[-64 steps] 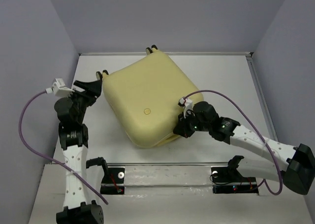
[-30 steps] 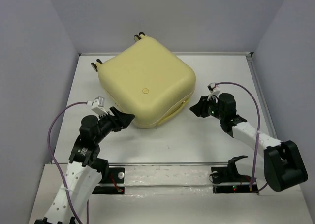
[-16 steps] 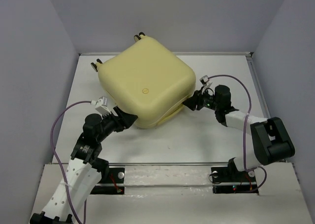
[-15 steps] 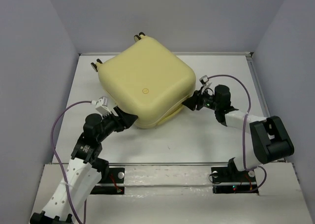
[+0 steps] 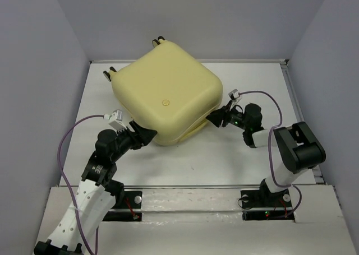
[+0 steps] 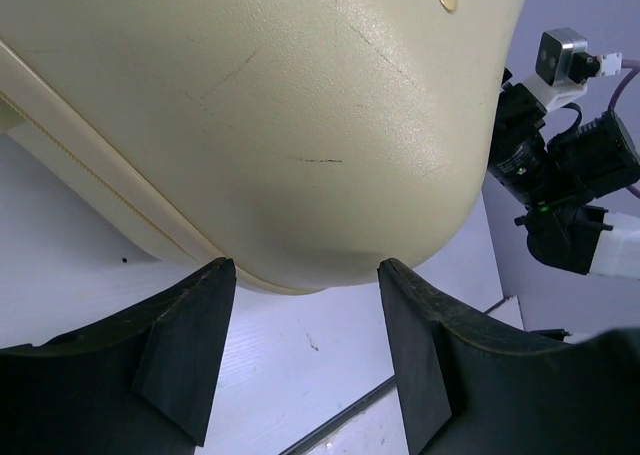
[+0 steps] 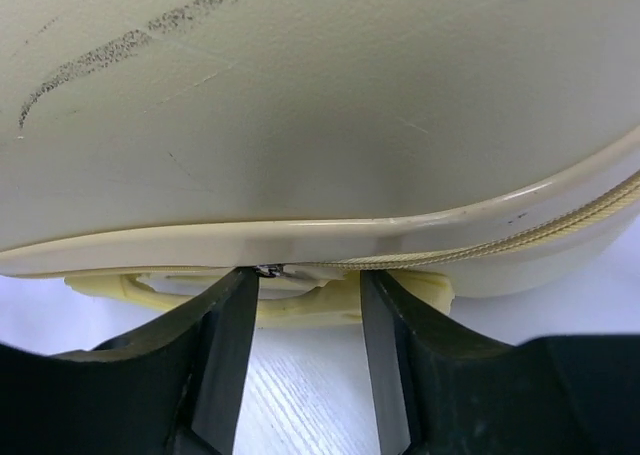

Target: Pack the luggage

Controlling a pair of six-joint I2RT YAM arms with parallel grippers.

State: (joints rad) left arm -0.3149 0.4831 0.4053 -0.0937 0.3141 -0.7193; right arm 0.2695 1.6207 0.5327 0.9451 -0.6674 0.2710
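Left gripper (image 6: 303, 267) open, my fingers spread at luggage (image 5: 165, 101) near corner. Right gripper (image 7: 307, 278) open, fingertips at its zipper seam.

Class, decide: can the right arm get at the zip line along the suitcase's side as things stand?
Probably yes: the right gripper sits open right at the luggage, its zip line just ahead, nothing between.

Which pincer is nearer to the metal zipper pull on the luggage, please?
Right. The right pincer has the zipper pull right beside one fingertip. The left pincer sits open at the near corner of the luggage, well away from the pull.
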